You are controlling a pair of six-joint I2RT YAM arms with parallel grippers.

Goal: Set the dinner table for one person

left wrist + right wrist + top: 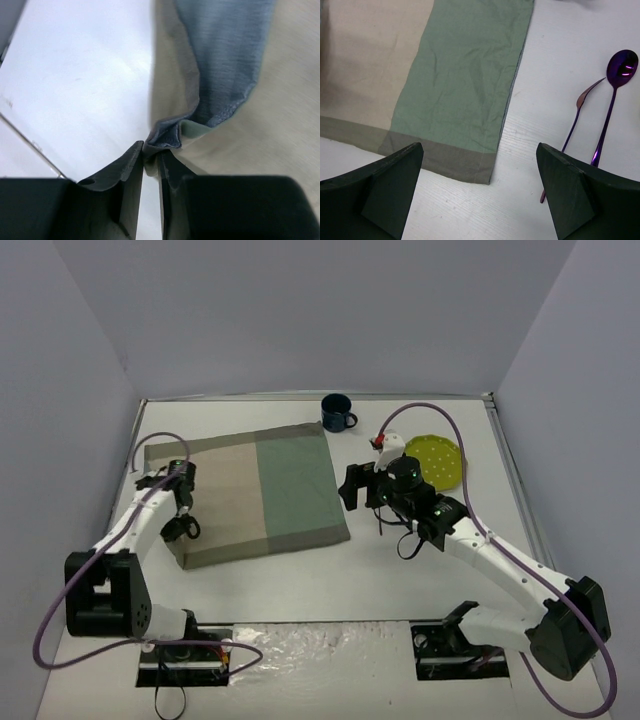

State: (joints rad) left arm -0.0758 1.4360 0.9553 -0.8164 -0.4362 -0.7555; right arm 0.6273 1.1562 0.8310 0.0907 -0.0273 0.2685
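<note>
The dinner table (300, 585) is a wide white top. On it lies a beige and green cloth placemat (250, 495). My left gripper (181, 529) sits at the mat's near left edge. In the left wrist view that gripper (151, 152) is shut on a bunched-up fold of the placemat (170, 134), lifted off the table (75, 75). My right gripper (479, 150) hangs open above the mat's near right corner (485, 167), holding nothing. A purple spoon (614, 95) and fork (577, 107) lie side by side to its right.
A dark blue mug (337, 412) stands at the back beyond the mat. A yellow-green plate (437, 460) lies at the back right, partly behind the right arm (440, 515). Grey walls enclose the table on three sides.
</note>
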